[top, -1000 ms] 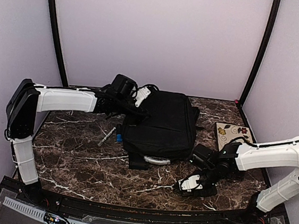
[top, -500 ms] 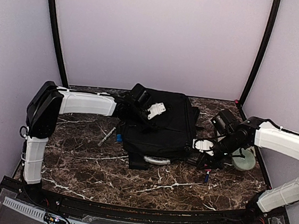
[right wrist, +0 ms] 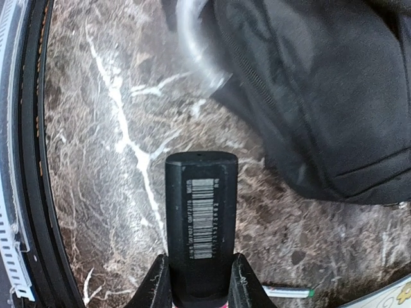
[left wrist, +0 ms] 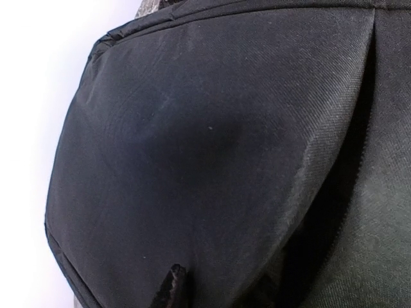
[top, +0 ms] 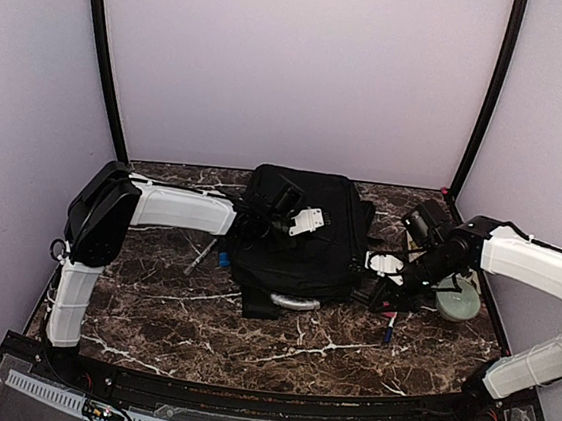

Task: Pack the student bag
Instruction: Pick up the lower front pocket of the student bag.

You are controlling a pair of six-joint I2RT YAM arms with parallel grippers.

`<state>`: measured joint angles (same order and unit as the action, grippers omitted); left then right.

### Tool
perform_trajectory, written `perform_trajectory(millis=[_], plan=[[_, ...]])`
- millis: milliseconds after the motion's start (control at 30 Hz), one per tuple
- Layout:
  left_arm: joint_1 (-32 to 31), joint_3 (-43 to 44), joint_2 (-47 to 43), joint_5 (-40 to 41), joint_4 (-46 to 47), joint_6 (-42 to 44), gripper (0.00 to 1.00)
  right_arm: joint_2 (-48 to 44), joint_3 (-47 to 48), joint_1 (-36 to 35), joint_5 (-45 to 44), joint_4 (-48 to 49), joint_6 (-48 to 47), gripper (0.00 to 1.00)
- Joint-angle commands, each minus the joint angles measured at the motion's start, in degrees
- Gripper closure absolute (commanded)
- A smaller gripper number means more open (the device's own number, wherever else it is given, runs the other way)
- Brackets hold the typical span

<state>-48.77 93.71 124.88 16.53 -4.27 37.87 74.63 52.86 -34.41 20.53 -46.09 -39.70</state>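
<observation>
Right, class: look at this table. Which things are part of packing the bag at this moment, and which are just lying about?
In the job:
- backpack
- black box with a barcode label, gripped in the right fingers beside the backpack

Lying about, likely waiting their turn:
- grey pen left of the backpack
- white pen on the table
- pale green round thing on the right

Matt woven cloth — student bag [left wrist: 192, 160]

marble table [top: 151, 297]; pen [top: 201, 255] (blue bit [top: 224, 259] beside); pale green disc [top: 462, 306]; black barcoded block [right wrist: 201, 218]
</observation>
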Motion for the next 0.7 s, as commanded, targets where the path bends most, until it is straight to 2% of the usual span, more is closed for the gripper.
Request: perform_trajectory(millis=[0, 100, 200, 433, 667], plan=[[0.61, 3.24, -2.07, 1.85, 2.68, -0.81, 0.85, -1.56, 3.87, 0.28, 0.03, 4.44, 2.12, 0.85], [0.61, 5.03, -3.36, -2.38, 0.67, -3.40, 0.95, -0.55, 7.34, 0.03, -0.18, 3.54, 2.45, 0.85], [0.61, 6.82, -4.36, -6.20, -1.94, -5.89, 1.00, 0.17, 10.75, -1.36, -3.26, 3.50, 2.19, 0.85], [0.74, 11.79, -5.87, -14.64, -9.38, -11.64, 1.00, 1.11, 12.09, -8.70, -17.35, 10.90, -0.04, 0.86], [1.18, 13.87, -7.40, -21.62, -13.53, -17.07, 1.00, 7.50, 11.39, -14.18, -27.02, 21.53, -4.24, 0.87]])
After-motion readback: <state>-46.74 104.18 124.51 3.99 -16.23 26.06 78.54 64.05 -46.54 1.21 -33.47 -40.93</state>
